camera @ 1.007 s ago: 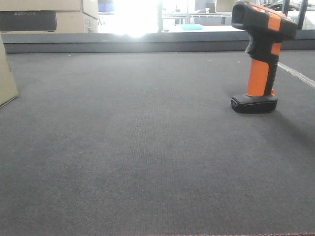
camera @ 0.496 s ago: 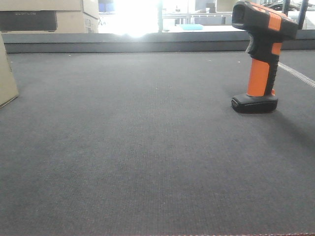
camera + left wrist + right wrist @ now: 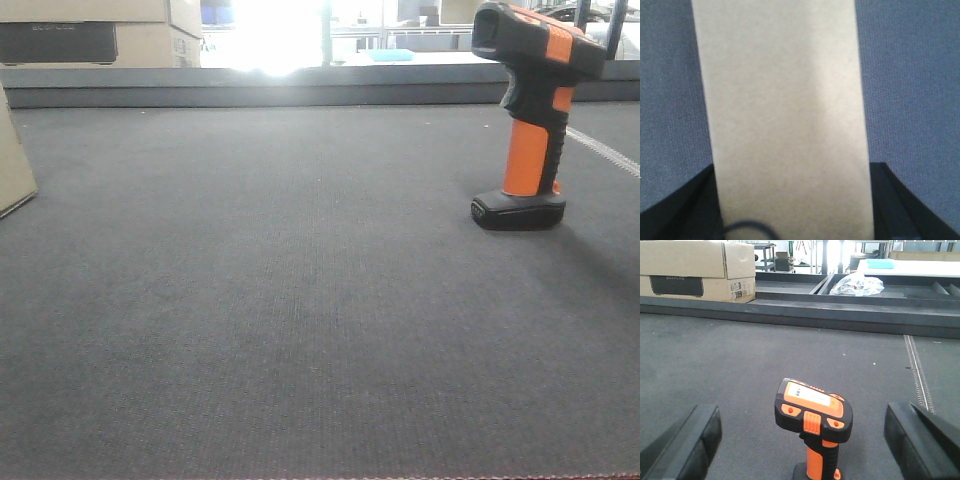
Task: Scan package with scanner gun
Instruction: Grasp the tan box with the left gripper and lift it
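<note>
The scanner gun [image 3: 530,120] stands upright on its flat black foot at the right of the dark mat, with its black head and orange stripe at the top. In the right wrist view the scanner gun [image 3: 814,427] sits between the wide-apart fingers of my right gripper [image 3: 802,442], which is open and not touching it. The package [image 3: 785,115], plain tan cardboard, fills the left wrist view. My left gripper [image 3: 792,200] has a black finger flush against each of its sides. Only a corner of the package [image 3: 14,165] shows at the left edge of the front view.
Stacked cartons [image 3: 695,270] with a dark panel stand at the far left beyond a raised grey ledge [image 3: 260,88]. A clear plastic bag [image 3: 856,285] lies in a trough behind it. A pale seam [image 3: 917,372] runs along the mat at the right.
</note>
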Robot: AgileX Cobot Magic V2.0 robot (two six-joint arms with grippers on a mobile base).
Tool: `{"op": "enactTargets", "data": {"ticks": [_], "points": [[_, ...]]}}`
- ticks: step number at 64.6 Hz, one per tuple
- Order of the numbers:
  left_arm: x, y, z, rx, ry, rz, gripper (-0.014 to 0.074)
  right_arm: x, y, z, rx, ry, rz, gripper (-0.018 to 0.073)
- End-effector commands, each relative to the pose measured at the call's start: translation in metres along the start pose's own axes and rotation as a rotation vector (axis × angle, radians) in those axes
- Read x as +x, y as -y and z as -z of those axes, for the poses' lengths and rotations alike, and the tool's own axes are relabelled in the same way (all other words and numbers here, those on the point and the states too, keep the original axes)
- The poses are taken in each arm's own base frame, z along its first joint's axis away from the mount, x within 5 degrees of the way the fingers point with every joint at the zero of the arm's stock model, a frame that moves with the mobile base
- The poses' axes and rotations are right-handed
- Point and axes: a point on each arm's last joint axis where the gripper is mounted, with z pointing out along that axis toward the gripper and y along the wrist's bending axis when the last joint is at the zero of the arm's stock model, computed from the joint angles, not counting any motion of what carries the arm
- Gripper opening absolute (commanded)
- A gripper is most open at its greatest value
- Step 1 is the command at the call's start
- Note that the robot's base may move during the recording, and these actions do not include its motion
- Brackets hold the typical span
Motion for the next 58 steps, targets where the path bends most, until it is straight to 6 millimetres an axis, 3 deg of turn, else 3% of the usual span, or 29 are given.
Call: {"op": "enactTargets", "data": {"ticks": [1, 4, 13, 23, 36, 44, 58], "points": [[-0.001, 0.002, 0.003, 0.004, 0.013, 0.006, -0.0027, -0.004, 0.000, 0.000, 0.001, 0.022, 0.006, 0.0568], [-0.001, 0.002, 0.003, 0.004, 0.013, 0.006, -0.0113, -0.004, 0.000, 0.000, 0.001, 0.022, 0.006, 0.0568], [-0.001, 0.006, 0.008, 0.035, 0.037, 0.019, -0.0111, -0.004, 0.000, 0.000, 0.001, 0.022, 0.006, 0.0568], [-0.001, 0.018, 0.030, 0.135, 0.122, 0.057, -0.0111, -0.004, 0.000, 0.000, 0.001, 0.022, 0.006, 0.0568], [-0.004, 0.045, 0.067, 0.417, 0.271, 0.165, -0.0111, -0.003, 0.000, 0.000, 0.001, 0.016, 0.006, 0.0568], [-0.009, 0.059, 0.076, 0.577, 0.309, 0.226, -0.0111, -0.001, 0.000, -0.001, 0.001, -0.004, 0.006, 0.0568], [-0.011, 0.085, 0.074, 0.589, 0.270, 0.184, -0.0111, 0.027, 0.003, -0.013, 0.010, -0.078, 0.004, 0.0568]]}}
